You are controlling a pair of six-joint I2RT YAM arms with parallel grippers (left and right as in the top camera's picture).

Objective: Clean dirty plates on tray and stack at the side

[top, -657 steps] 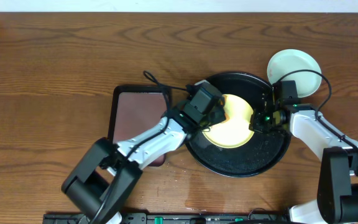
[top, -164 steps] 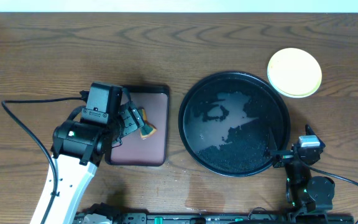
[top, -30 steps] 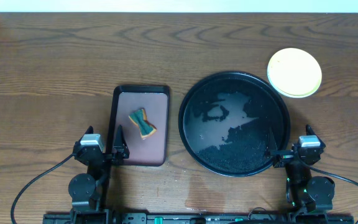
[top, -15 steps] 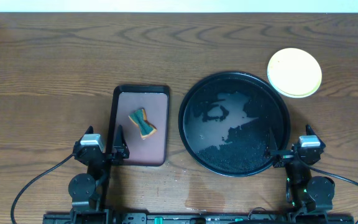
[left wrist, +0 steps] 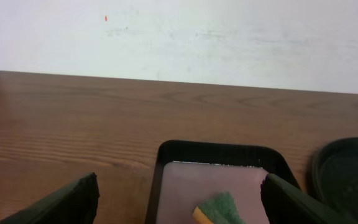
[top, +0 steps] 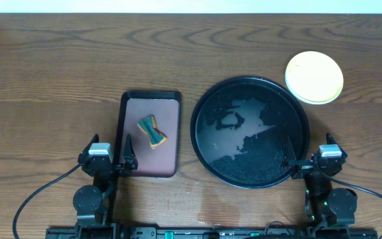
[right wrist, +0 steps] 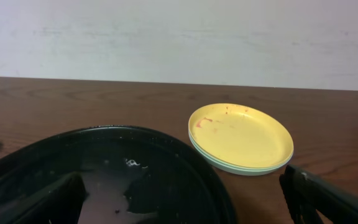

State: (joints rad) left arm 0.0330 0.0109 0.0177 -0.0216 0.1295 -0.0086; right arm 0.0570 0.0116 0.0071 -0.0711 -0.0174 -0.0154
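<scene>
Overhead view: both hands sit at the near edge of the tabletop (top: 58, 66), each with its two fingers spread wide and nothing between them. The left hand (top: 106, 157) is parked well above the table, with its right finger just at the near left corner of a rectangular black-rimmed maroon tray (top: 166, 106). That tray stretches straight ahead of this hand and a little to its right. A small green and orange sponge (top: 152, 131) lies on the tray's maroon floor, ahead of the hand, about midway along the tray. In the left wrist view only the sponge's far end shows, between the two dark fingers (left wrist: 61, 202).

The right hand (top: 308, 151) rests at the near right rim of the large round black tray (top: 290, 113), its left finger over the rim. This tray fills the space ahead and to the left of the hand, and its glossy floor is patchy with wet film and droplets. Farther on, ahead and slightly to the right of the right hand, the plates (top: 314, 78) stand in one stack on the bare wood just beyond the black tray's far right rim. Whether the stack touches the rim cannot be told. The yellow plate (right wrist: 241, 135) is on top, with pale mint edges showing beneath it. The right wrist view shows a few reddish specks near its far left rim.
</scene>
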